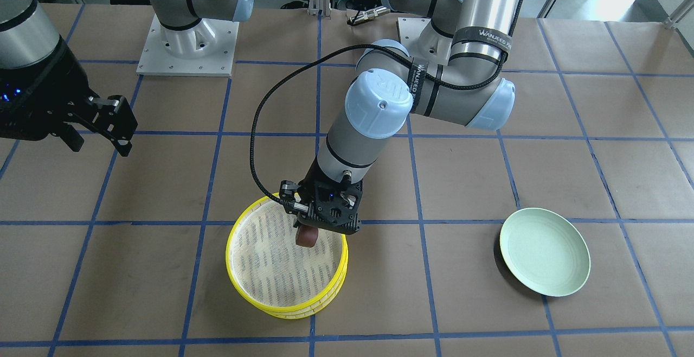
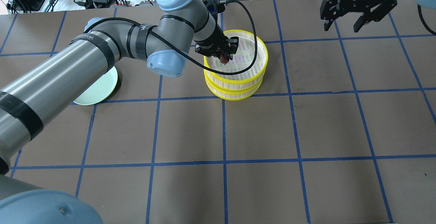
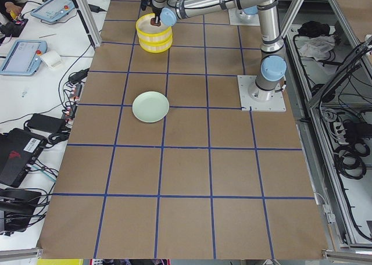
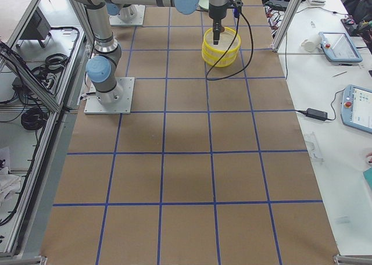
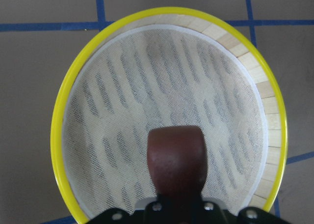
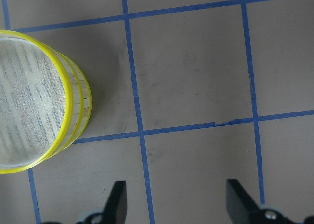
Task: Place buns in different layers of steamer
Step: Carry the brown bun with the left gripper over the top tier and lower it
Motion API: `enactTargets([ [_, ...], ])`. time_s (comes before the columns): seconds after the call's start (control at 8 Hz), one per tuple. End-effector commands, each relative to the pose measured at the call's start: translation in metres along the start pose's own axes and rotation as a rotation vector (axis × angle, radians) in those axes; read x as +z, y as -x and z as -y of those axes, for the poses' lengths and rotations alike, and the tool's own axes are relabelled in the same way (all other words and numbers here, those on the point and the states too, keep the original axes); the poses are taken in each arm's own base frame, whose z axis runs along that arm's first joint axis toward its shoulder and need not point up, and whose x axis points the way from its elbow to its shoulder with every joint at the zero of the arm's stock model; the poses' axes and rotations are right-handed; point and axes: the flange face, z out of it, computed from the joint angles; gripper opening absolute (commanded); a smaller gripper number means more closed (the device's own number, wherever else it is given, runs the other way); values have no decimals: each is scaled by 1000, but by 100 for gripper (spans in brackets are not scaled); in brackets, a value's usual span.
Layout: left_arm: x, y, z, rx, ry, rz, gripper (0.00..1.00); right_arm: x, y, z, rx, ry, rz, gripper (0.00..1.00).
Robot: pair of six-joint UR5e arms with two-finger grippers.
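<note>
1. The left gripper [image 2: 224,58] is clamping the brown bun [image 5: 176,155] and is holding it over the top tier of the steamer [image 2: 235,82], clear of the mesh floor [image 5: 147,86].
2. The wrist view is showing the bun off centre, toward the rim nearest the gripper. A release from here is risking a landing against the wall, or a roll across the mesh.
3. The gap between bun and mesh is proving hard to judge in every view. Opening too high is likely to make the bun bounce. Descending too far is likely to squash it or press the gripper body into the rim.
4. The bun is covering the finger pads, so the depth of the grip is not showing. A soft bun may be sticking to one pad when the jaws part.
5. The black cable is looping across the steamer in the overhead view. Arm motion may drag it over the rim and shift the top tier.
6. The top tier is hiding the inside of the lower tier [image 2: 235,94]. The white bun is appearing in no view, so its place cannot be told.
7. The pale green plate [image 1: 545,259] is lying well apart on the table [image 2: 259,128].
8. The right gripper [image 6: 179,204] is hanging spread and unladen beside the steamer, well away.
</note>
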Motion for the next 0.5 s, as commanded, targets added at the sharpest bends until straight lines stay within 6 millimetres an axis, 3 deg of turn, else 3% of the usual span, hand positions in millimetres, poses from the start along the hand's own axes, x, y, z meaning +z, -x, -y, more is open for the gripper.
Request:
enactTargets([
  [0.0, 2, 0, 1, -8, 0, 3, 100, 0, -1, 0, 0, -1, -9, 75],
  [0.38, -6, -1, 3, -10, -14, 0, 100, -2, 0, 0, 0, -4, -5, 74],
])
